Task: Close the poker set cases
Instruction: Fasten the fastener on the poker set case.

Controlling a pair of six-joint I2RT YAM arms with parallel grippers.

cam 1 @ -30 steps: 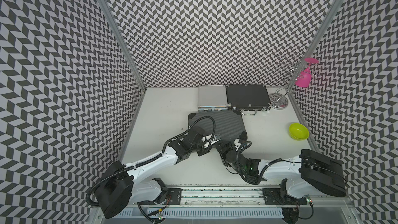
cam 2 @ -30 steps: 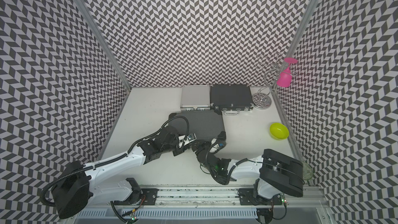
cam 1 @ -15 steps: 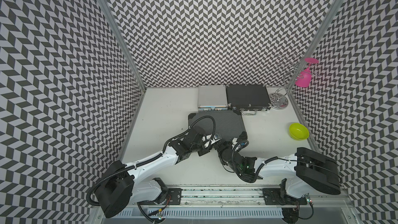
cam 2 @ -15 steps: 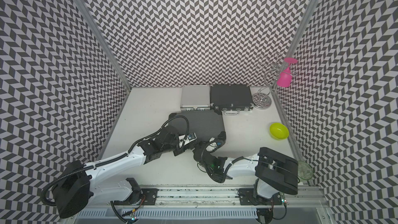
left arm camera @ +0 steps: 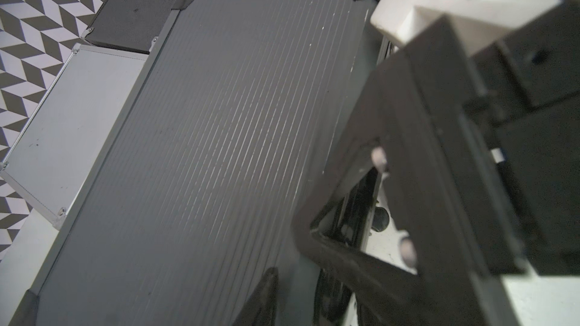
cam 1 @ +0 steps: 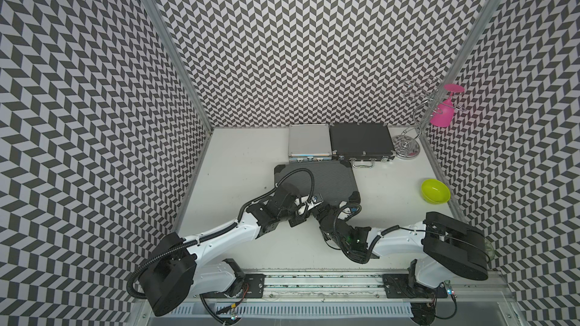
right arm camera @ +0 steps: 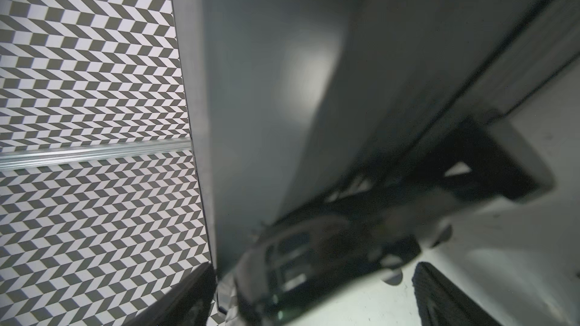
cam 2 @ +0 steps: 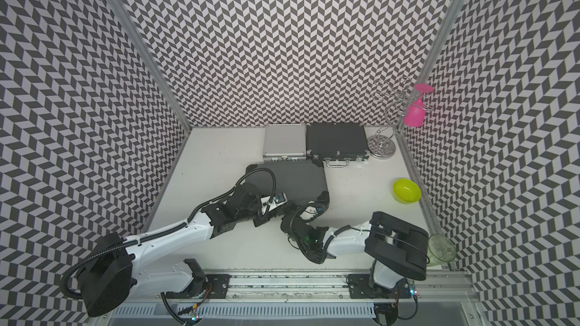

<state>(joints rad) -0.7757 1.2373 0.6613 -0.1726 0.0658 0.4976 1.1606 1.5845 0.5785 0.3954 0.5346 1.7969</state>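
Status: the silver case (cam 1: 309, 140) and the medium black case (cam 1: 361, 139) are seen shut, side by side at the back of the tabletop (cam 1: 244, 152). The ribbed black case (cam 1: 317, 180) is placed mid-tabletop, just in front of them, with its lid laid flat. It is judged closed, but the latches are hidden, so fastening may be left.

Both pincers are parked at its near edge. The left pincer (cam 1: 306, 211) is crowded by the other arm; open or clamped cannot be told. The right pincer (right arm camera: 317, 296) is released: its fingers (right arm camera: 191, 299) are spread wide and nothing is seen clamped between them.

Against a second ago: the right arm's elbow block is shifted slightly toward the centre. The left arm and all three cases are unmoved.
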